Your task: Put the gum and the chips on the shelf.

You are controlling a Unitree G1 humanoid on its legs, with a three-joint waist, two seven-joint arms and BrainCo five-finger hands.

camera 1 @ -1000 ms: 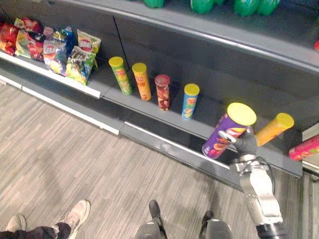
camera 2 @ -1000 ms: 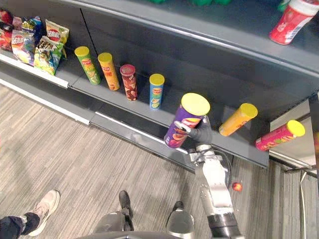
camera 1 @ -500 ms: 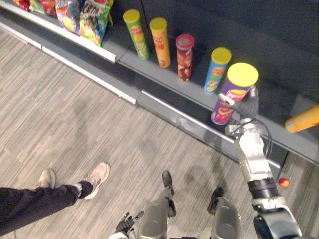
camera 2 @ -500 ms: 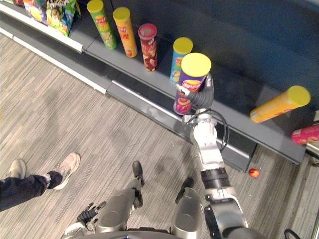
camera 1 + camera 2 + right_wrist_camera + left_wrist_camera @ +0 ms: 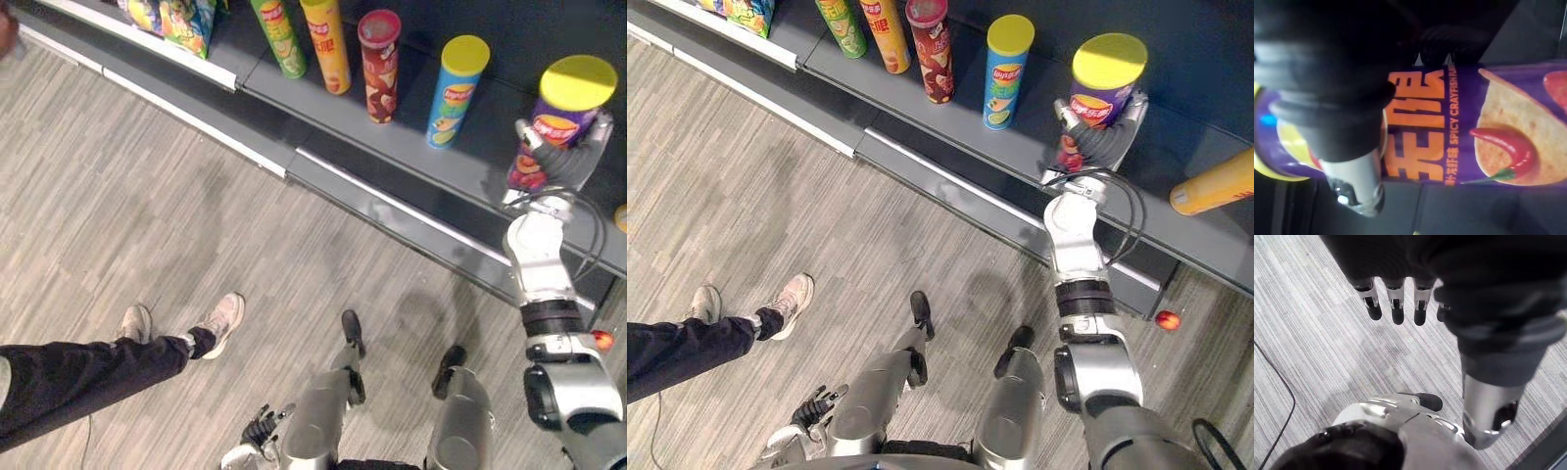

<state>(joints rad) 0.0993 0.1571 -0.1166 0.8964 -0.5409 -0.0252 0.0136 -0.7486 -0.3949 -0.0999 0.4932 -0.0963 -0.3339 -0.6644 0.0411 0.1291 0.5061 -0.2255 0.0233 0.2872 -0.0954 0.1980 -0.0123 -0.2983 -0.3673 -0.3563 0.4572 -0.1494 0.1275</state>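
Here, one gripped purple can (image 5: 1102, 98), four upright cans (image 5: 1004, 78)

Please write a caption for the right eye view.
Right hand holds the purple chips can upright at the dark shelf.

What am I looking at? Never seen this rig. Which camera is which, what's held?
A two-legged humanoid robot with fingered hands. The two wide pictures come from a stereo camera on its head, looking down; the two close ones from cameras on its wrists. The right hand has its fingers curled round a purple chip can with a yellow lid, upright at the grey shelf beside a blue can; a dark red can, an orange can and a green can stand further along. The right wrist view shows the purple can's label close up. The left hand hangs open over the floor. A person's leg shows nearby.
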